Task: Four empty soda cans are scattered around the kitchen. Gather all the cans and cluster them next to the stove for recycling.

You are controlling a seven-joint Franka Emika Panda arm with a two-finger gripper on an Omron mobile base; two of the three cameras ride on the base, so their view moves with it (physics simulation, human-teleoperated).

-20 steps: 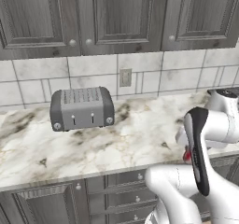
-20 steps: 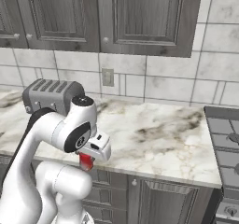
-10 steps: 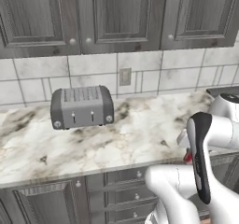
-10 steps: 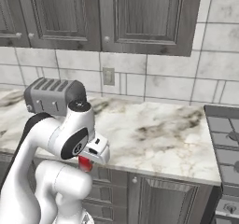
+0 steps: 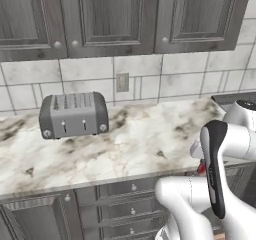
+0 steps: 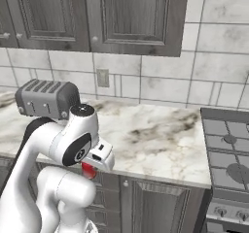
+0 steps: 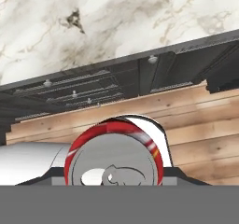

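My gripper (image 7: pixel 114 174) is shut on a red soda can (image 7: pixel 114 155), and the hand view looks down on the can's silver top with its pull tab. The can is held low in front of the counter edge, over the wooden floor and the cabinet drawers. From the right base view a piece of the red soda can (image 6: pixel 89 170) peeks out under the gripper (image 6: pixel 95 162); from the left base view a sliver of the red can (image 5: pixel 201 168) shows beside the hand (image 5: pixel 199 154). The stove (image 6: pixel 227 145) lies at the right end of the marble counter.
A grey toaster (image 5: pixel 74 115) stands on the marble counter (image 5: pixel 130 144) at the left, near the tiled wall. Dark cabinets hang above, and drawers (image 5: pixel 132 204) sit below the counter edge. Bare marble (image 6: pixel 160 140) stretches between the toaster and the stove.
The whole picture has shifted left in both base views, so the base has driven right toward the stove. The arm's pose and its hold on the red can are unchanged.
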